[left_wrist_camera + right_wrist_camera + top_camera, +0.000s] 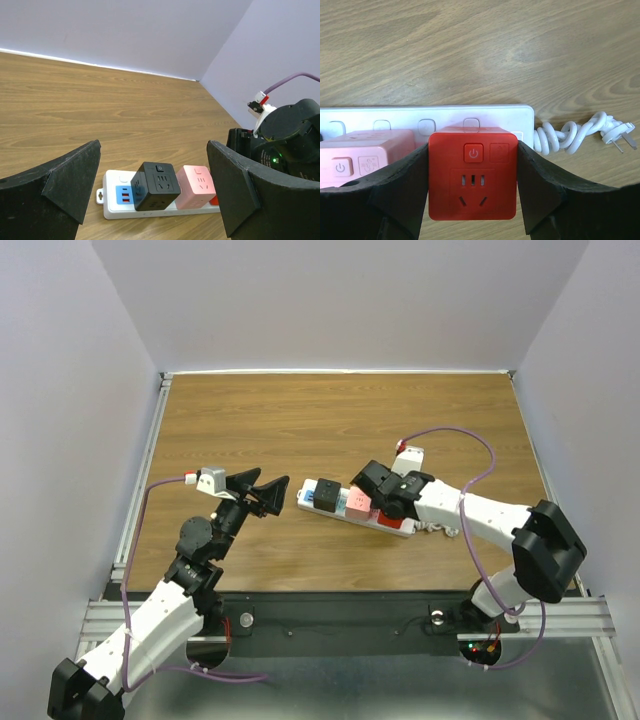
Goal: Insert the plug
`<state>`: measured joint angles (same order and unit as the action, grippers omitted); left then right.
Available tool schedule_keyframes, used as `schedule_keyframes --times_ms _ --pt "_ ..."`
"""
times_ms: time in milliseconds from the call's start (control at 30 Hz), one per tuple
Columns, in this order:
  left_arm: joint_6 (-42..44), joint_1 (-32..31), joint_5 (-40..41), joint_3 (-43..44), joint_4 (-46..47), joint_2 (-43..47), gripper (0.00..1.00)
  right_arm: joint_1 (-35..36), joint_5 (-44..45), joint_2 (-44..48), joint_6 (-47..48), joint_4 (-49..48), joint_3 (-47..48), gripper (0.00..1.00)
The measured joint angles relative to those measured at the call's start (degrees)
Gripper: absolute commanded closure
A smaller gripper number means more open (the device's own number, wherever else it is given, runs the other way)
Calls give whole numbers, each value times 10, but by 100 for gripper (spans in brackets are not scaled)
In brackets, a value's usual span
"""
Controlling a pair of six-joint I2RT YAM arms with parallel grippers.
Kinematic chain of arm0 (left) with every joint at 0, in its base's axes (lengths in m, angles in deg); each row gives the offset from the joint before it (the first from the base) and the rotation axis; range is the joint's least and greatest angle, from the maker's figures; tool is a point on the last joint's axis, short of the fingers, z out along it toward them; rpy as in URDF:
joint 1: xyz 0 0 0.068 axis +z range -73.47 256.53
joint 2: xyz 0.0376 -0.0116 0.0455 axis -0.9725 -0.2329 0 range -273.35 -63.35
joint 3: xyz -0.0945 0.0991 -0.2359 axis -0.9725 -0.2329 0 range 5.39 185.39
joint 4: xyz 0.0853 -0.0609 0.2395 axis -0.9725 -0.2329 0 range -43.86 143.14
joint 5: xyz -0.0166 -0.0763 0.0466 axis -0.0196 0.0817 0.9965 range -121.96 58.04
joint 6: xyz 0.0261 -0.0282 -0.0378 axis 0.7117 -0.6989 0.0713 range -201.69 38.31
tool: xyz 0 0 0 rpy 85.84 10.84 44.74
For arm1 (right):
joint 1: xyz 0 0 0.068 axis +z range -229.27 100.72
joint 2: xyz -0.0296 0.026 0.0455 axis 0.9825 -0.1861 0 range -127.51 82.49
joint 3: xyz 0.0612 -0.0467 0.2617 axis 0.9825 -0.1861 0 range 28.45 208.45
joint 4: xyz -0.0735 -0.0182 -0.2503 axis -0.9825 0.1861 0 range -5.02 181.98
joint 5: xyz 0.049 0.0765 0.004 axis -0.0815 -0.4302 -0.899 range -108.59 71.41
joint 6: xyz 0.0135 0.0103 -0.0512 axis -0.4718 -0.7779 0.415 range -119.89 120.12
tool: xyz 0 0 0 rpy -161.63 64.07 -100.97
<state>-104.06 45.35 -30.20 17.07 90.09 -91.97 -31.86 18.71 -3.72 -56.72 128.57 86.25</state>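
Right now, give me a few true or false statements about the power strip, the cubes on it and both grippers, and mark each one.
1. The right gripper is shut on the red cube. True.
2. The left gripper is holding the black cube. False: its jaws are open and empty, off the end of the power strip.
3. The pink cube sits between the black cube and the red cube. True.
4. The strip's white cord lies stretched out straight across the table. False: it is bundled in coils next to the strip's end.
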Motion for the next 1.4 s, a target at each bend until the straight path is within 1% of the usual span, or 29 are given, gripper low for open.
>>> schedule_keyframes --times_ms 467,767,967,1000,1033,1067,1133,1167,1233,1267,1333,1367,1400 --pt "0 0 0 0 0 -5 1 62 87 -2 -75 -11 -41 100" --pt "0 -3 1 0 0 -4 1 70 113 5 -81 -50 -69 100" --pt "0 -3 1 0 0 -5 1 71 115 5 -72 -54 -69 99" --pt "0 -3 2 0 0 -8 1 71 113 5 -69 -52 -66 96" --pt "0 -3 2 0 0 -10 1 71 111 4 -67 -51 -64 86" --pt "0 -3 3 0 0 -11 1 71 107 4 -62 -50 -57 79" --pt "0 -3 3 0 0 -16 1 70 102 3 -57 -46 -50 68" --pt "0 -3 4 0 0 -20 1 70 102 3 -54 -44 -48 55" --pt "0 -3 5 0 0 -24 1 70 101 0 -47 -37 -39 42" --pt "0 -3 6 0 0 -27 1 70 101 0 -44 -36 -37 26" --pt "0 -3 8 0 -1 -31 1 69 95 1 -34 -33 -36 17" --pt "0 -3 9 0 -1 -34 1 69 84 1 -28 -29 -38 14" --pt "0 -3 10 0 -1 -35 1 68 67 0 -22 -25 -41 13"
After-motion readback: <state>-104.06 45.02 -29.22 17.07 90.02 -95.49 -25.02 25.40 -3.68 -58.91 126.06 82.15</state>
